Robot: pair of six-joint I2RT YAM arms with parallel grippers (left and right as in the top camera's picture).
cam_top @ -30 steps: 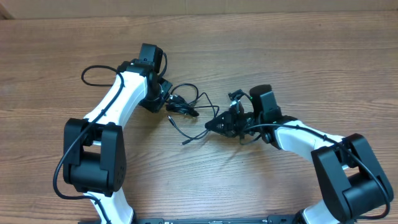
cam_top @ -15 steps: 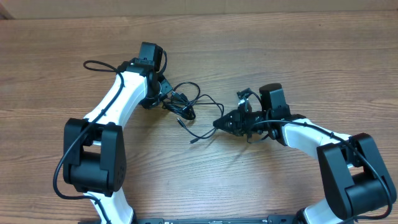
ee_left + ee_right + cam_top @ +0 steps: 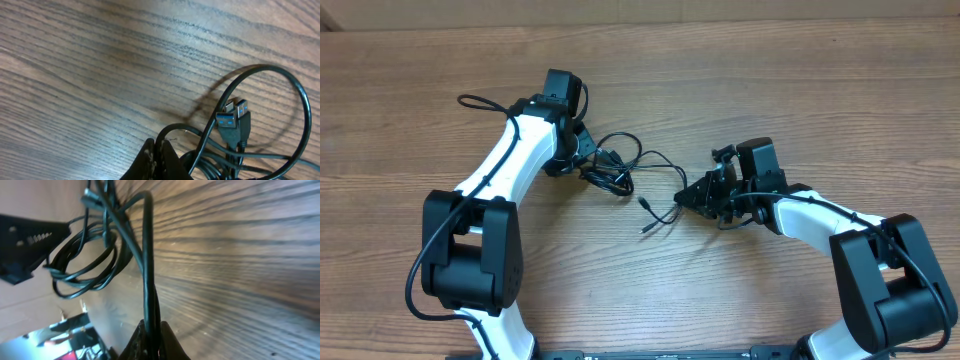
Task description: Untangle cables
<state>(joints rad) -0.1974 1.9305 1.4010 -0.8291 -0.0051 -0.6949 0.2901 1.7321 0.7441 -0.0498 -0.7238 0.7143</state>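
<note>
The cables [image 3: 612, 172] lie as a small dark tangle just left of the middle of the overhead picture, on the wooden table [image 3: 800, 80], between the two grippers. From the tangle a thin strand arcs to the right. Two short loose ends with small plugs [image 3: 644, 230] lie on the wood below it, towards the centre.

The left gripper [image 3: 587, 169] sits at the left edge of the tangle. In the left wrist view its fingers [image 3: 150, 161] come up from the bottom edge pressed together to a point. Cable strands bunch at that tip, so it is closed on the cables. Right of the tip, two blue-tongued USB plugs [image 3: 233, 119] lie side by side inside a wide loop of cord that curves to the right edge of the frame.

The right gripper [image 3: 684, 199] is right of centre, pointing left at the tangle and apart from it. In the right wrist view its fingers [image 3: 142, 341] meet at the bottom centre, pinched tight on one strand that rises straight up the frame. A loose coil [image 3: 85, 272] hangs in the upper left of that view, beside a black toothed piece at the left edge.

The white left arm [image 3: 510, 160] comes in from the lower left. The white right arm [image 3: 810, 215] comes in from the lower right.
</note>
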